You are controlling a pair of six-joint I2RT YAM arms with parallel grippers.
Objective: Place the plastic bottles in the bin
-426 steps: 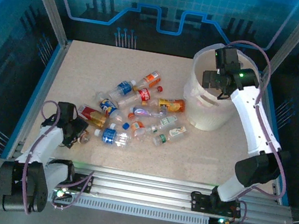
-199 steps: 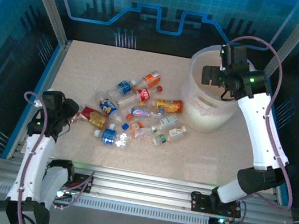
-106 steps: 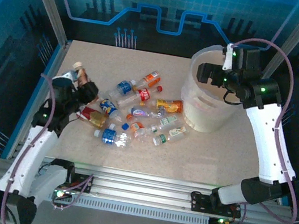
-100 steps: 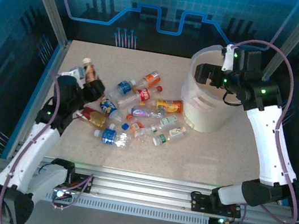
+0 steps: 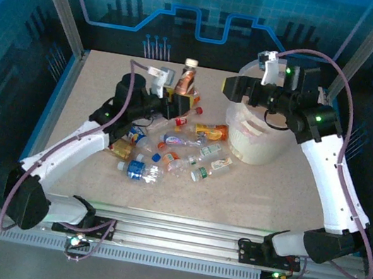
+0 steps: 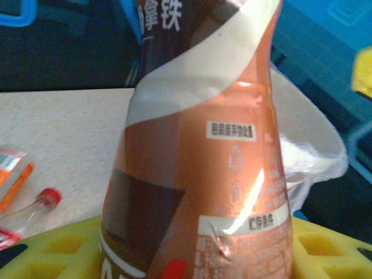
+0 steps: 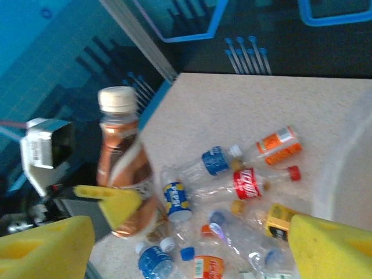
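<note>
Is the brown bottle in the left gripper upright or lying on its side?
Upright: the brown bottle stands with its neck pointing up, clamped near its base by the left gripper.

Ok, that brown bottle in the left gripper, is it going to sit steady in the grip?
Probably. The brown bottle looks uncrushed and stands upright in the left gripper, so it is likely fairly stiff. Its label shines, so it may be slippery. Being tall and narrow, it could tip if set down.

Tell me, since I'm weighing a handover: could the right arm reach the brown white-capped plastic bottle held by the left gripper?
Probably yes. The right gripper hangs open facing the brown white-capped plastic bottle, open air between; the left gripper clamps only its lower body.
</note>
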